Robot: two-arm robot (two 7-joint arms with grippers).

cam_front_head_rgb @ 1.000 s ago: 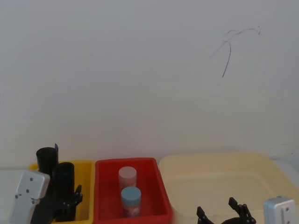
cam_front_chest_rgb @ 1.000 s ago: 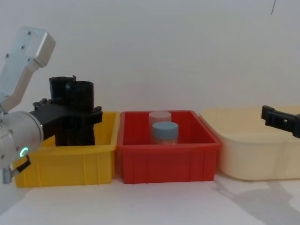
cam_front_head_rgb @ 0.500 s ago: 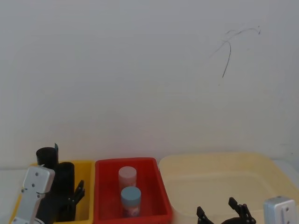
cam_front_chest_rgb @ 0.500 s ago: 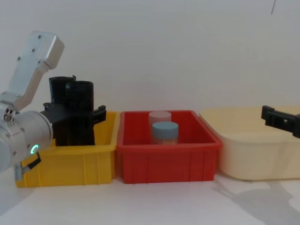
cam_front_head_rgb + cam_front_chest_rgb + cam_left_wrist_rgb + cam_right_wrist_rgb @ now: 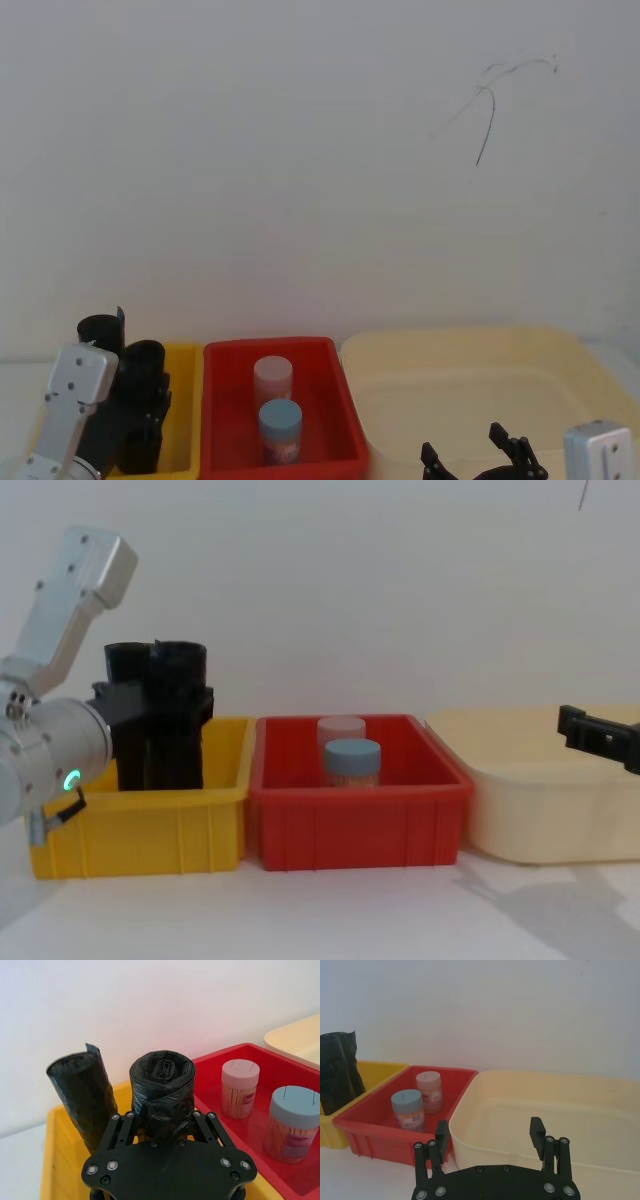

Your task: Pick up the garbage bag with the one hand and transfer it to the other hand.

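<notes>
Nearest the robot, the right gripper (image 5: 489,1133) hangs low in front of the cream tub's (image 5: 540,810) near wall. Its two black fingers stand well apart with nothing between them. On the other side, the left gripper (image 5: 167,1115) reaches into the yellow bin (image 5: 140,825) from the robot's side. It has closed on the garbage bag (image 5: 162,1072), and its fingers (image 5: 143,1112) press into the soft black plastic, so the roll creases where it is pinched.

The garbage bag stands upright in the yellow bin, a thick matte black roll with its coiled top well above the bin's rim. Its lower end is hidden behind the bin wall, so I cannot tell whether it rests on the bin floor. Just beside it, on the side away from the red bin (image 5: 355,825), a slimmer black roll (image 5: 80,1092) stands with a notched flap poking up from its top edge. It leans a little and is close to the bag, though I cannot tell whether they touch.

The three containers sit in a row on the white table (image 5: 350,910), with the red bin in the middle. The red bin holds two upright jars of what look like toothpicks, a blue-lidded jar (image 5: 351,763) in front and a pink-lidded jar (image 5: 342,727) just behind it. Behind everything is a plain white wall with a thin dark scribble (image 5: 490,105) high on the right.
</notes>
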